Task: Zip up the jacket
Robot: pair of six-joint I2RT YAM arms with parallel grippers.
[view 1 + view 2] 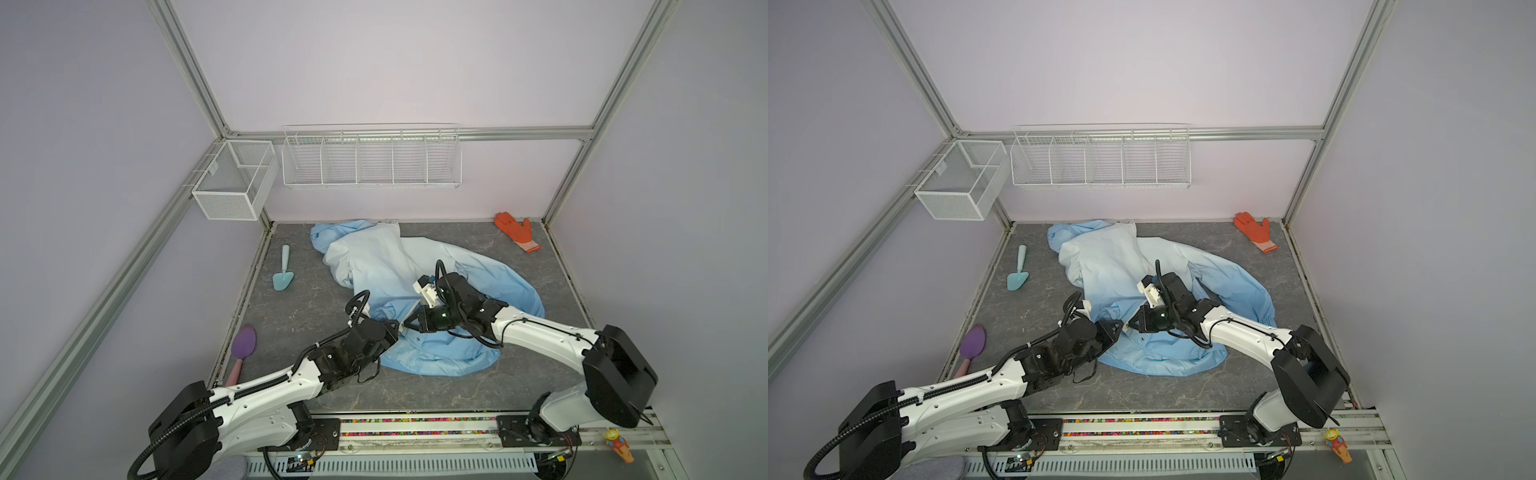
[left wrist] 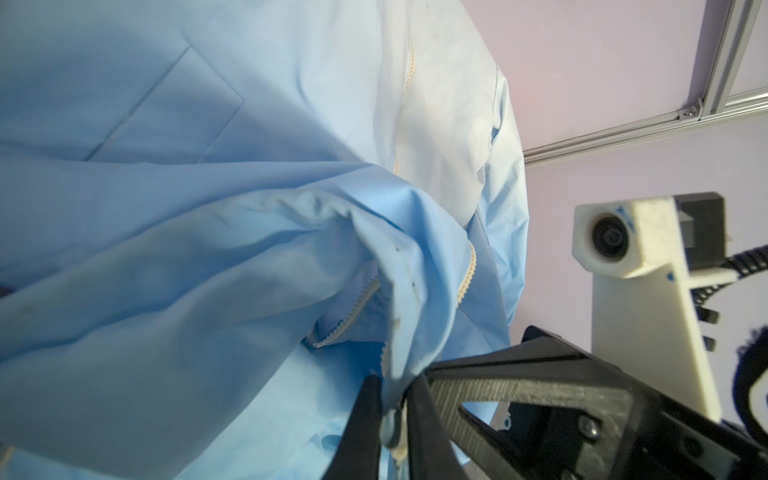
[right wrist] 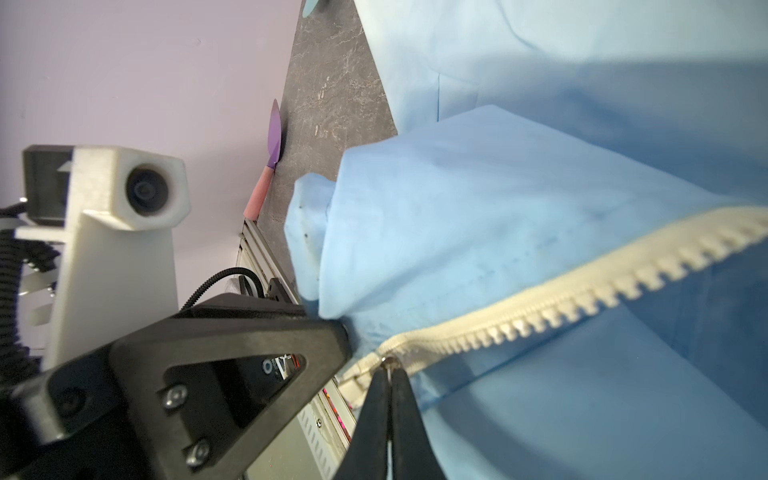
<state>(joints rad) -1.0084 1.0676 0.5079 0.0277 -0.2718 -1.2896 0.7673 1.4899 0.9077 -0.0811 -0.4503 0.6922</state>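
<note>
**Jacket held at its near hem, zip-up about to start**

On the grey table [image 1: 457,390] the jacket [image 1: 415,270] lies crumpled at centre, and its white zipper [image 3: 582,299] looks open. At the near-left hem the left gripper [image 2: 395,382] pinches the fabric edge. The right gripper [image 3: 389,374], just beside it, is clenched on the zipper pull [image 3: 388,362]. The next move probably calls for holding the hem taut and drawing the pull away along the teeth.

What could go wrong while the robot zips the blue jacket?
The right gripper jaws pinch only the small zipper pull; it might slip out. The left gripper holds just a crumpled edge of the jacket, which could pull free. Folded cloth near the zipper teeth might get caught.
</note>
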